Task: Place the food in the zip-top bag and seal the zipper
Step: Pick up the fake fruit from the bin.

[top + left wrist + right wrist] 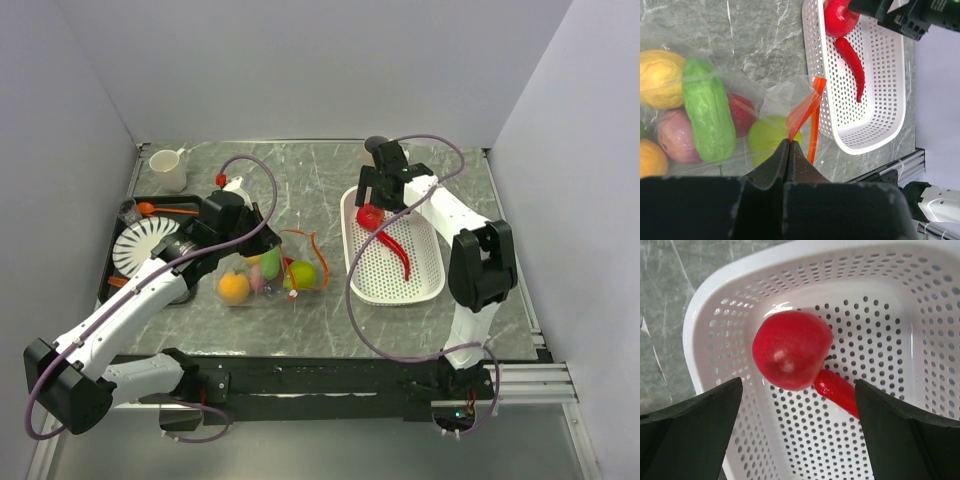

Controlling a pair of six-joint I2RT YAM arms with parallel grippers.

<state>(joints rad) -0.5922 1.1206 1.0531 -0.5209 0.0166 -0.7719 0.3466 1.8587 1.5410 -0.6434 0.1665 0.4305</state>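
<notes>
Right pincer (799, 390) wide over red fruit (791, 349) near basket rim (694, 327)

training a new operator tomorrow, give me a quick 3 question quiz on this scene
1. True or false: the right gripper is closed on the red round fruit.
2. What is the left gripper pinching? A the zipper of the zip-top bag; B the white cup; C the orange spoon.
3. How many food items lie in the white basket?
Key: 1 false, its jaws stand open above the fruit. 2 A. 3 two, the red round fruit and the red chili.
</notes>
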